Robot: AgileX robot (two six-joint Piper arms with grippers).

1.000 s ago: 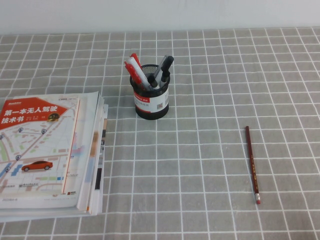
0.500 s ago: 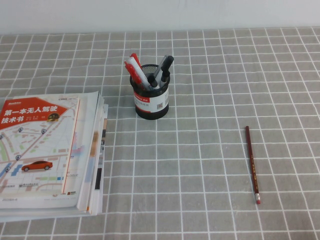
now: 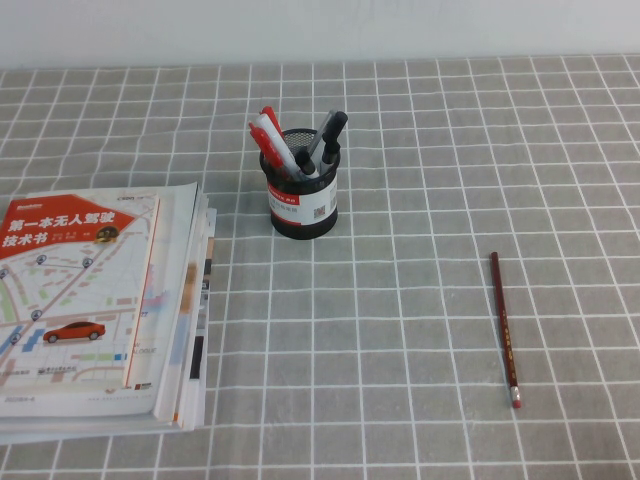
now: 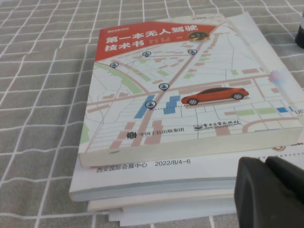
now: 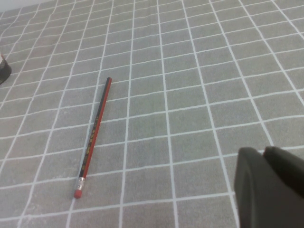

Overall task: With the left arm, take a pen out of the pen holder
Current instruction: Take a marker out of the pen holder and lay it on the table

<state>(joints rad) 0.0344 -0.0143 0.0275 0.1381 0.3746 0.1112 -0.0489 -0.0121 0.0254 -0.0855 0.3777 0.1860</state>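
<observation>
Mesh holder (image 3: 303, 205); left pincer (image 4: 265, 161) nr books (image 4: 166, 95), right pincer (image 5: 263, 152) nr pencil (image 5: 92, 137), both closed empty.

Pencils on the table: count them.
1. The pencil lies alone on the right side, near the right gripper; the left gripper hovers by the book stack. The pen holder might hide more.

Setting was consistent with an office desk: grey checked tablecloth (image 3: 400, 400), stacked books (image 3: 90, 300), mesh pen holder (image 3: 303, 205) holding markers (image 3: 272, 140), loose pencil (image 3: 505, 328).
</observation>
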